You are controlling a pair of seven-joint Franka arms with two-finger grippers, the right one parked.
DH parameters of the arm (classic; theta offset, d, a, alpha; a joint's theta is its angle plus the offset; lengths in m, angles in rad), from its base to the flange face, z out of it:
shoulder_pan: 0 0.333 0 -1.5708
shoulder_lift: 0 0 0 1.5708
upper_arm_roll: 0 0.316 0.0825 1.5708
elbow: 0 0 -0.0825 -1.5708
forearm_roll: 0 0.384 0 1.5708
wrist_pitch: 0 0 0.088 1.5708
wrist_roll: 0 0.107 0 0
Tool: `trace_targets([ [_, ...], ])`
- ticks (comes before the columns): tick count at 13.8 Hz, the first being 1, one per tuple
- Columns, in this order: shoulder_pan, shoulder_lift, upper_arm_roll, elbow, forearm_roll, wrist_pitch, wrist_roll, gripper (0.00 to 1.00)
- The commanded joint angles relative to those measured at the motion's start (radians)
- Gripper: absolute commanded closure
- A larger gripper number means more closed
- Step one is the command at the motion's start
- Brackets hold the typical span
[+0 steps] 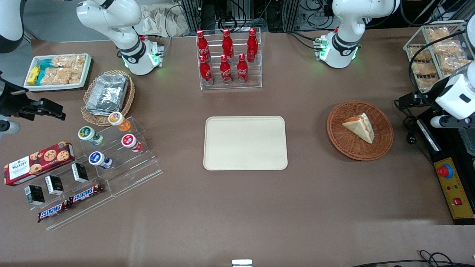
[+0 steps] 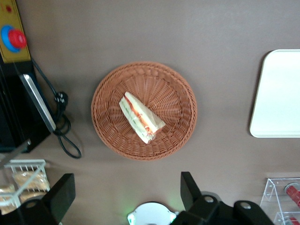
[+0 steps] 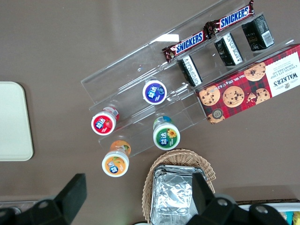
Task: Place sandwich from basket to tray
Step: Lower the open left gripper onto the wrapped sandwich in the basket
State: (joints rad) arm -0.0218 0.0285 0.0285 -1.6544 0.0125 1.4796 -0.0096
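Pale bread wedge: the sandwich (image 1: 359, 126) lies on its side inside the basket (image 1: 382, 144), red-orange and green filling showing along one cut edge.
Sandwich in wrist view: the wedge (image 2: 140, 117) sits near the middle of the basket floor (image 2: 173, 93), clear of the woven rim.
Basket: round, shallow, reddish-brown wicker; it rests on the counter (image 1: 237, 207) toward the working arm's end.
Tray: flat cream-beige rectangle (image 1: 245, 142) with rounded corners and a low rim, bare on top; it lies at the middle of the counter, well apart from the basket, and one edge of it (image 2: 276, 93) appears in the wrist view.
Pincer: the left arm's pincer (image 2: 126, 192) hangs high above the basket, touching nothing; its two dark fingers (image 2: 63, 192) stand wide apart with nothing between them.
Bottle rack: a clear stand of red bottles (image 1: 227, 55) is farther from the front camera than the tray.
Wire rack: a white wire basket of wrapped pastries (image 1: 434, 52) stands at the working arm's end.
Control box: a yellow box with a red button (image 1: 452, 189) lies beside the basket at the counter's edge.
Snack display: a clear stepped stand (image 1: 122, 163) with small cups, chocolate bars and a biscuit box (image 1: 37, 161) lies toward the parked arm's end, beside a tan wicker basket of foil containers (image 1: 107, 94).
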Motion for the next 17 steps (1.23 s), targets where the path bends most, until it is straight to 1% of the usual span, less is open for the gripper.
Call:
trace_targets([
  [1,0.000,-0.114,-0.002,-0.181,0.014,0.092,-0.140,0.00],
  [3,0.000,-0.197,-0.005,-0.351,0.015,0.229,-0.269,0.00],
  [5,-0.001,-0.245,-0.007,-0.482,0.015,0.344,-0.402,0.00],
  [6,-0.003,-0.258,-0.010,-0.534,0.015,0.399,-0.485,0.00],
  [8,-0.012,-0.254,-0.013,-0.574,0.015,0.448,-0.634,0.00],
  [11,-0.012,-0.249,-0.013,-0.646,0.015,0.528,-0.740,0.00],
  [13,-0.012,-0.243,-0.013,-0.723,0.015,0.617,-0.812,0.00],
  [17,-0.007,-0.216,-0.012,-0.863,0.014,0.804,-0.854,0.00],
])
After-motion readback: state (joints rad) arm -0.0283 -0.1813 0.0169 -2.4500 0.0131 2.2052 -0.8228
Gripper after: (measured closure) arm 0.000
